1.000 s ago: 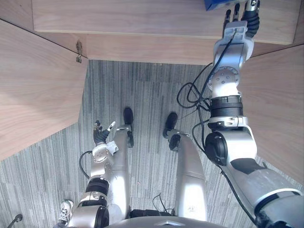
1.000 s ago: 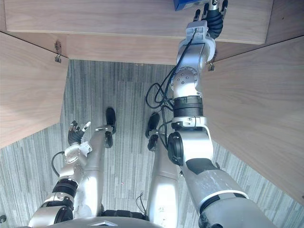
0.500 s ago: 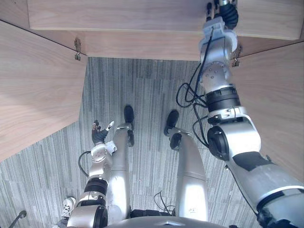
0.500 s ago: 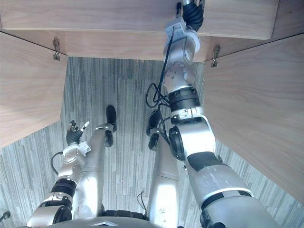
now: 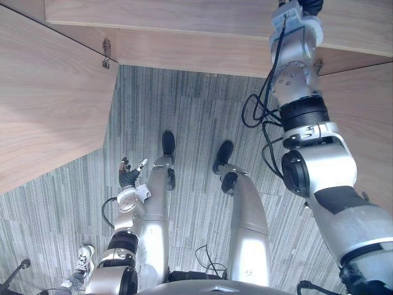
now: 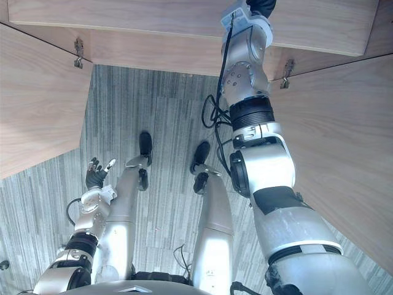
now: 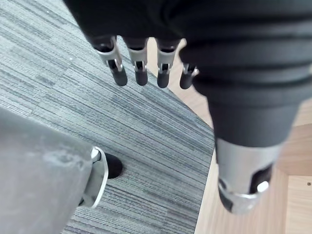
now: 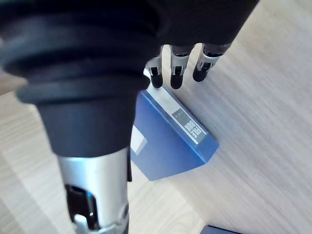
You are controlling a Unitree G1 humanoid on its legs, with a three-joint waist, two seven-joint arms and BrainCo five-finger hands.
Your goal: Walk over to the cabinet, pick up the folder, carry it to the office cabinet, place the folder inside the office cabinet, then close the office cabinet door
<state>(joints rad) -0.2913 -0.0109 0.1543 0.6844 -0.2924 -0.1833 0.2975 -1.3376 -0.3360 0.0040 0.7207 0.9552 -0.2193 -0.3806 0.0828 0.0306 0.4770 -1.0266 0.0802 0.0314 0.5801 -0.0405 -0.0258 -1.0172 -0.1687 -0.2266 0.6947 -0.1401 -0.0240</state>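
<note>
A blue folder (image 8: 170, 141) with a white label lies flat on the pale wooden shelf (image 8: 253, 112) inside the cabinet. My right hand (image 8: 175, 73) hovers just over one end of the folder, fingers straight and open, with nothing in its grasp. In the eye views the right arm reaches up into the cabinet, and the dark wrist cover of that hand (image 5: 310, 5) sits at the top edge. My left hand (image 5: 128, 175) hangs low at my left side over the carpet, open and empty, fingers (image 7: 139, 68) straight.
Both wooden cabinet doors stand open, the left door (image 5: 49, 104) and the right door (image 6: 344, 135) flanking me. Grey striped carpet (image 5: 184, 110) lies between them. A person's shoe (image 5: 80, 270) shows at the lower left. Another dark blue object (image 8: 222, 229) peeks in beside the folder.
The right hand has moved deeper into the cabinet, past the top edge of the eye views, and the folder's blue corner has left those views. The left hand has stayed put.
</note>
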